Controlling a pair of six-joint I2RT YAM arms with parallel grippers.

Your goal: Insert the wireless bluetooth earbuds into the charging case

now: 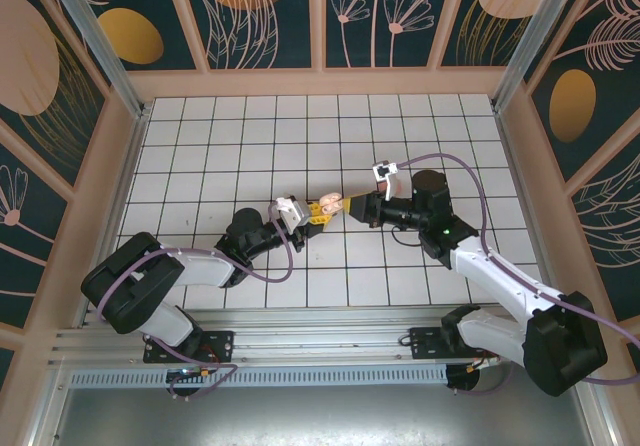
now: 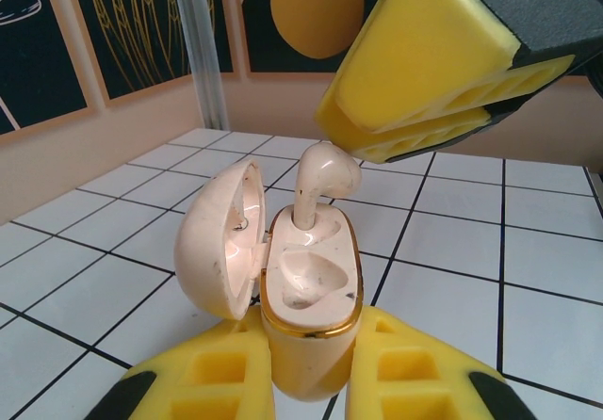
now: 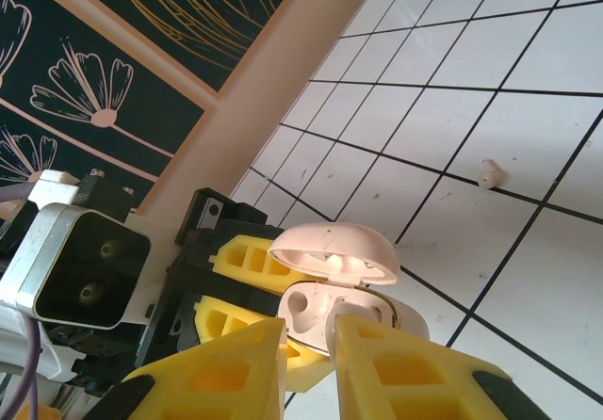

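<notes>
A white tiled table (image 1: 200, 146) with black grid lines sits inside walls of dark panels painted with pale flowers and orange discs. Near its middle the 2 arms meet tip to tip.

The left gripper (image 1: 314, 216) is clamped on the charging case (image 1: 330, 204). In the left wrist view its 2 yellow fingers (image 2: 203, 378) press the pale beige, gold-rimmed case (image 2: 311, 279) from either side at its lower end. The lid (image 2: 221, 250) hangs open to the left. 1 earbud (image 2: 325, 177) stands stem-down in the far socket, its rounded head well above the rim, so it is not fully seated. The near socket (image 2: 306, 288) holds nothing.

The right gripper (image 1: 348, 206) comes in from the opposite side. From the left wrist camera its yellow fingertips (image 2: 377, 128) hang just above the earbud's head; I cannot tell whether they touch it. The right wrist view shows that gripper (image 3: 311, 331) with its jaws a narrow slit apart and nothing seen between them. The open case (image 3: 344, 302) lies just beyond its tips, lid (image 3: 334, 249) raised, held by the left gripper's fingers (image 3: 245, 260).

A second earbud (image 3: 488, 172), tiny and pale, lies loose on a tile well apart from both grippers and the case.
</notes>
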